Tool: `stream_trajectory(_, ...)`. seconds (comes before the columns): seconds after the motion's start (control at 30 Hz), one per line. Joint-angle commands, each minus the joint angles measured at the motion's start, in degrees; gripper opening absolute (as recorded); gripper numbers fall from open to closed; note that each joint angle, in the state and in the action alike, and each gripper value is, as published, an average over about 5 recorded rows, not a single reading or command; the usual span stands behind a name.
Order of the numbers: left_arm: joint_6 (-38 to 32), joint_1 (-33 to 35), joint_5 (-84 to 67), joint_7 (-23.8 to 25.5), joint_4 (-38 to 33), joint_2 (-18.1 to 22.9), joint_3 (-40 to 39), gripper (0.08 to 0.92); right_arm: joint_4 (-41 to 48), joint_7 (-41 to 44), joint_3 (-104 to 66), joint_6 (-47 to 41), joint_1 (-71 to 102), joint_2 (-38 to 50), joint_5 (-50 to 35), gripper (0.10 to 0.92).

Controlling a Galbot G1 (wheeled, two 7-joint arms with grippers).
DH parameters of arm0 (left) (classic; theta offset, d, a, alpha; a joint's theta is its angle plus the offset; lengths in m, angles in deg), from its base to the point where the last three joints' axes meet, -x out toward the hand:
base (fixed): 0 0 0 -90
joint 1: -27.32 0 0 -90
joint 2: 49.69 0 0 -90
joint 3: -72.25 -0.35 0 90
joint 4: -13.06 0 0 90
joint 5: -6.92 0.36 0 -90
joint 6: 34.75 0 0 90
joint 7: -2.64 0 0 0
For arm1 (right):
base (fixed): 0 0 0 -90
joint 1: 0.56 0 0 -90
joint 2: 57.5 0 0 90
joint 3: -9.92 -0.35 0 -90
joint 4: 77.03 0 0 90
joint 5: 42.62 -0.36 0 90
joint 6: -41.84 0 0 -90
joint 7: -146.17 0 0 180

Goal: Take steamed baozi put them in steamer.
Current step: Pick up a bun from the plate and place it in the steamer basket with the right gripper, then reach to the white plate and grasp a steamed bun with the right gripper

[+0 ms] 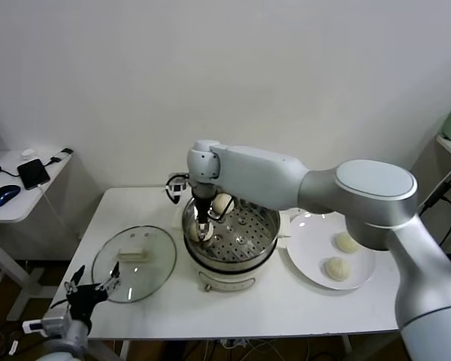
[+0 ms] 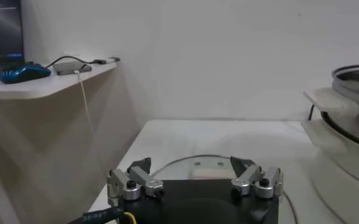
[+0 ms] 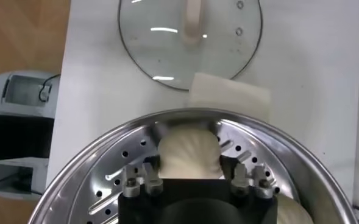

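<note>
Cream-white baozi (image 3: 188, 155) sits on the perforated tray inside the steel steamer (image 1: 264, 239), on its left side, with the right gripper (image 1: 204, 230) directly over it. Right wrist view shows the fingers apart, one on each side of the bun; I can't tell if the pads touch it, so this reads as the release step of a placement. A 2nd bun (image 1: 222, 203) lies at the steamer's back rim, and 2 more (image 1: 346, 242) wait on the white plate (image 1: 310, 257) to the steamer's right.

Next move, as I judge it: lift straight up clear of the rim without nudging the bun, then swing to the plate for bun 3.

Left gripper (image 1: 95, 285) is held above the table's front-left corner, jaws apart.

Views: the right wrist view best shows the bun between the fingers. Only the head view shows the plate. Glass lid (image 1: 134, 262) lies flat on the table, left of the steamer.
</note>
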Motion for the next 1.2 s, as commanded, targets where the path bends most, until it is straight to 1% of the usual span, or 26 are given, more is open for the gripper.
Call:
stream_trajectory(0.03, 0.6, 0.3, -0.8, 0.3, -0.6, 0.2, 1.0, 0.823, -16.4, 1.1, -1.8, -1.6, -5.8, 15.8, 2.0, 0.781)
stream_trajectory(0.13, 0.7, 0.8, -0.8, 0.3, -1.0, 0.6, 0.9, 0.823, -23.3, 2.7, -2.6, -0.2, -8.6, 25.7, 3.3, 0.816)
stream_trajectory(0.27, 0.8, 2.3, -1.3, 0.6, -2.6, 0.7, 0.8, 0.823, -29.1, 7.3, -7.1, 5.1, -9.7, 38.2, 7.9, 0.822)
stream_trajectory(0.43, 1.1, 3.5, -2.8, 1.1, -4.0, 1.2, 0.6, 0.823, -30.2, 13.3, -11.0, 15.1, -7.9, 51.7, 15.2, 0.823)
stream_trajectory(0.57, 1.2, 4.5, -4.0, 1.7, -5.3, 1.5, 0.1, 0.823, -28.5, 15.8, -16.8, 23.6, -0.1, 58.0, 22.2, 0.823)
stream_trajectory(0.7, 1.5, 5.1, -4.1, 1.9, -5.8, 2.0, -0.2, 0.823, -27.3, 17.4, -28.2, 27.3, 14.1, 59.6, 28.4, 0.823)
stream_trajectory(0.87, 1.7, 6.0, -3.0, 1.9, -6.2, 2.7, -0.7, 0.823, -24.7, 18.5, -37.9, 29.7, 28.3, 56.7, 36.6, 0.823)
stream_trajectory(1.03, 1.9, 6.4, -2.2, 1.9, -7.3, 3.4, -0.9, 0.823, -19.7, 17.8, -41.8, 32.8, 33.4, 51.7, 42.1, 0.823)
stream_trajectory(1.2, 2.2, 6.1, -2.2, 2.0, -6.6, 3.4, -1.0, 0.823, -14.3, 16.3, -42.8, 34.4, 34.2, 47.2, 43.5, 0.823)
